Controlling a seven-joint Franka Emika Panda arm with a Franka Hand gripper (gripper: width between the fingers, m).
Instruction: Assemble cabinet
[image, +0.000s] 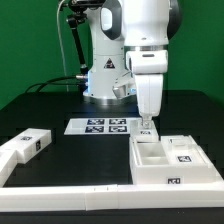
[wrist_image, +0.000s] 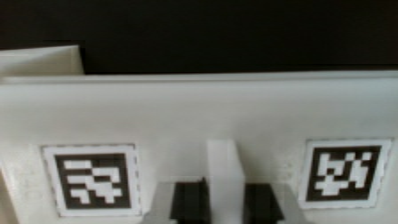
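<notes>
The cabinet's open box shell (image: 158, 172) lies on the black table at the exterior view's right, with a tagged block (image: 184, 156) on its far right side. My gripper (image: 147, 127) reaches straight down onto a separate tagged panel at the shell's far left end. In the wrist view that white panel (wrist_image: 205, 110) fills most of the frame with two marker tags (wrist_image: 89, 178) on it. My gripper (wrist_image: 222, 196) has its two dark fingers (wrist_image: 183, 202) tight on either side of the thin white handle of that panel. Another tagged cabinet block (image: 25, 147) lies at the exterior view's left.
The marker board (image: 103, 126) lies flat in front of the robot base (image: 105, 85). A long low white rail (image: 70, 197) runs along the table's front edge. A white piece's corner (wrist_image: 45, 60) shows beyond the held panel in the wrist view.
</notes>
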